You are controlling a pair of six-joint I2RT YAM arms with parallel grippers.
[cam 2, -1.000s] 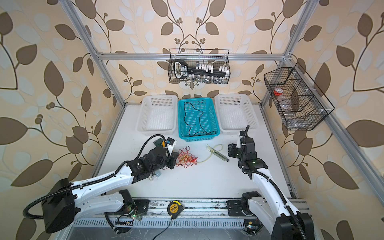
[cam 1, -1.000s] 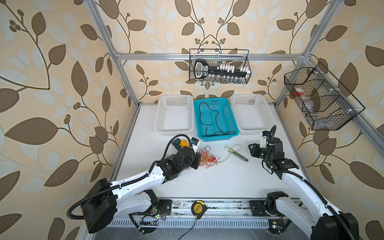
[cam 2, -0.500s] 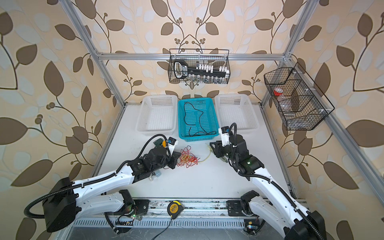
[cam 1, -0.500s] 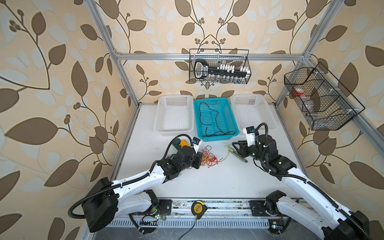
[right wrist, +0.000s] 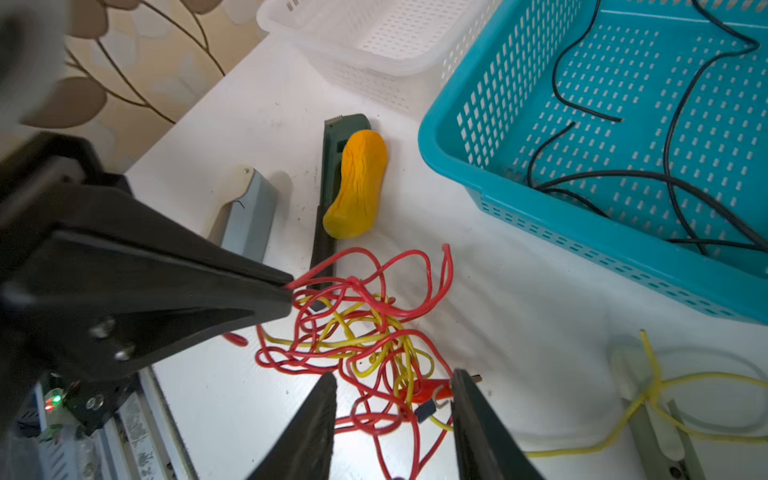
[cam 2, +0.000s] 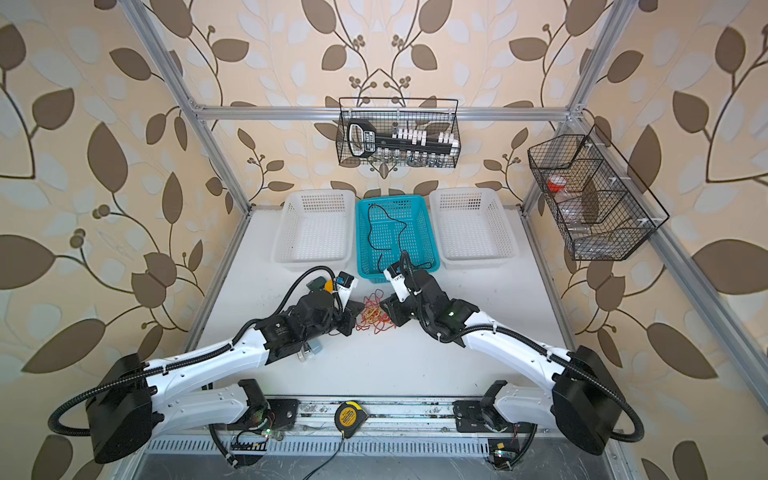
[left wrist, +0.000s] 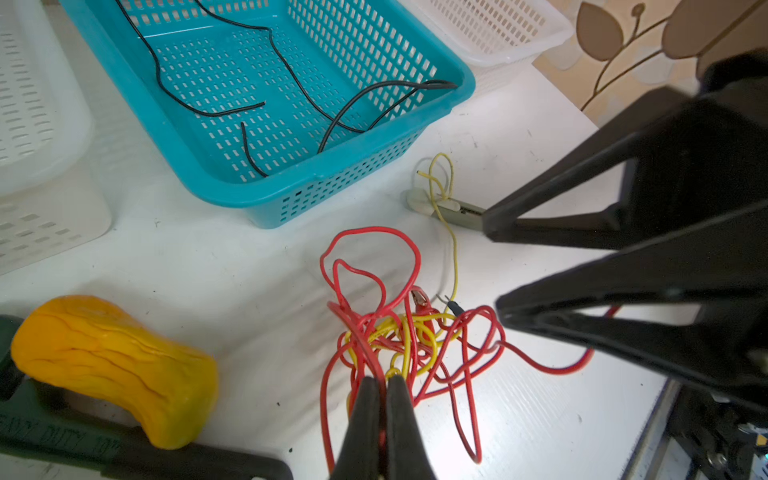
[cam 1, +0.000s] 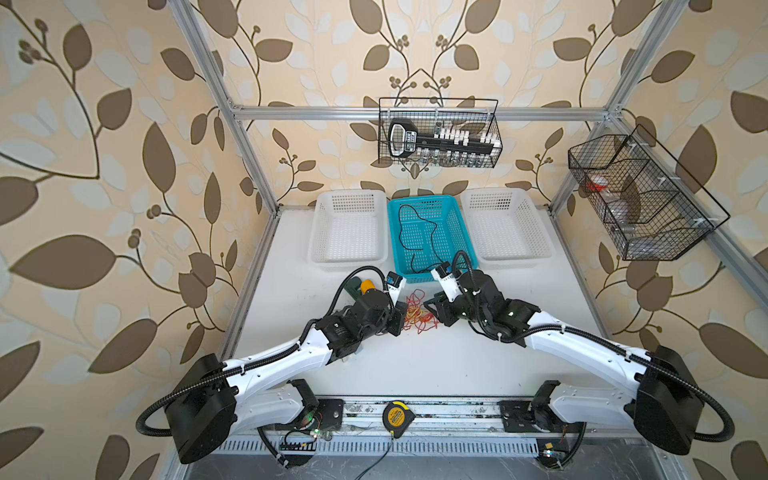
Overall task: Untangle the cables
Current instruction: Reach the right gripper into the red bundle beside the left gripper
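- Near the middle of the desk (cam 1: pixel 415 365), just in front of the teal basket (left wrist: pixel 353 166), the cables (cam 1: pixel 419 318) lie as one red and yellow knot. A black cable (left wrist: pixel 224 113) lies apart, inside the basket.
- The left tool (left wrist: pixel 384 380) is pressed together, pinching red strands at the knot's edge, in the same place as a second ago.
- The right tool (right wrist: pixel 392 376) stood well apart at the desk's right side a second ago. It has swung across to the knot's opposite edge. Its fingers are spread either side of some red loops and a red clip end (right wrist: pixel 430 390), and nothing is gripped yet.
- One yellow strand runs out of the knot and loops over a grey-green utility knife (left wrist: pixel 444 208) lying in front of the basket.
- Both tools now face each other across the knot, so I judge the approach done. The next step looks like a second pinch, then a pull away from the left tool's anchor.
- If the right tool closes on several strands at once, it would likely drag the whole knot rather than free one. The yellow loop may also snag on the knife.
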